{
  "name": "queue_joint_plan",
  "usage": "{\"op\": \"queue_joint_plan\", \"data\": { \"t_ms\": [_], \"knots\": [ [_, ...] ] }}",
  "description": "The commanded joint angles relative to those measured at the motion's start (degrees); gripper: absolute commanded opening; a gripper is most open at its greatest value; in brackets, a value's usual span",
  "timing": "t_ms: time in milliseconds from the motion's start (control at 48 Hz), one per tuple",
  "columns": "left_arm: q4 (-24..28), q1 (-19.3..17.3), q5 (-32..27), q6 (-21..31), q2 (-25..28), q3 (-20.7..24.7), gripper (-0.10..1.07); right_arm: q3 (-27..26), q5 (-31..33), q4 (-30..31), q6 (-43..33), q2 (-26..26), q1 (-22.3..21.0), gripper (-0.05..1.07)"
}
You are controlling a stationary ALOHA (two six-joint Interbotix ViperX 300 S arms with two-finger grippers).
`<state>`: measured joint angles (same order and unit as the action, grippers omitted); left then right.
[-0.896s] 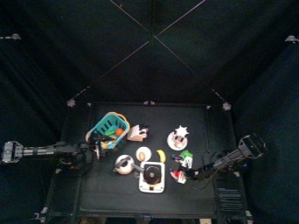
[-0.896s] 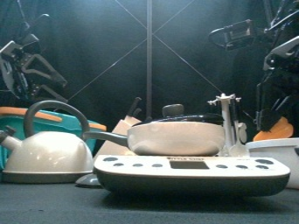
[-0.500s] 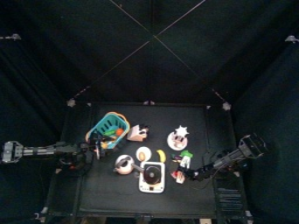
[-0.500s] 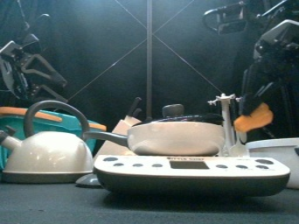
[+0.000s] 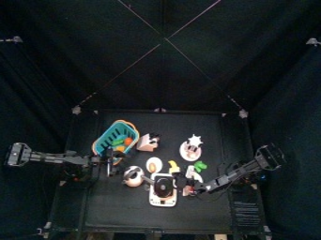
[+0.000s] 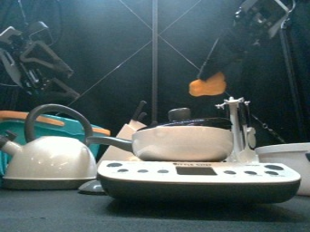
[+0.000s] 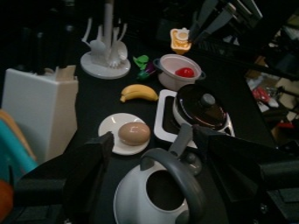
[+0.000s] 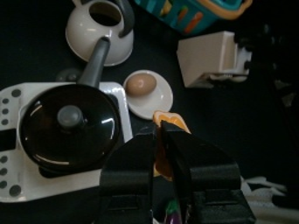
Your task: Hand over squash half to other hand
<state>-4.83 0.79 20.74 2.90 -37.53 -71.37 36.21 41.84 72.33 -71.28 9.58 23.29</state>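
One orange squash half point(image 6: 208, 86) is pinched between the right gripper's point(image 8: 170, 131) jaws, carried high above the stovetop pan point(image 6: 182, 140): mid-transfer, I judge. Farther across, the left gripper point(image 7: 128, 188) is moving, spread wide and empty; next it must close in and clamp the squash's free edge.

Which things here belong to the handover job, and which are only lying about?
Belong to the job:
squash half, held up by the right gripper
left gripper, open

Lying about:
kettle
black pan on the white cooker
banana
egg on a plate
teal basket
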Motion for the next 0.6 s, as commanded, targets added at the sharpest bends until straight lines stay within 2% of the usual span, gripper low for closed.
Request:
{"op": "queue_joint_plan", "data": {
  "t_ms": [0,188,292,458,583],
  "knots": [
    [3.6,1.05,3.34,-0.18,3.96,4.04,1.03,-2.99,-2.2,3.34,-0.26,-0.53,-1.14,0.51],
    [11.07,0.88,10.72,-0.79,12.13,7.91,1.03,-6.33,-5.71,6.5,-0.26,-3.78,-3.43,0.51],
    [12.57,0.44,14.94,-4.92,15.82,9.14,1.03,-7.47,-6.06,6.94,-0.09,-4.39,-4.22,0.51],
    [9.58,1.41,21.62,-17.93,22.59,12.04,1.03,-8.09,-7.29,7.03,-0.18,-4.48,-5.1,0.51],
    [2.55,3.08,22.94,-26.46,26.98,14.68,1.03,-8.17,-7.73,7.56,-0.35,-4.48,-5.1,0.51]
  ]
}}
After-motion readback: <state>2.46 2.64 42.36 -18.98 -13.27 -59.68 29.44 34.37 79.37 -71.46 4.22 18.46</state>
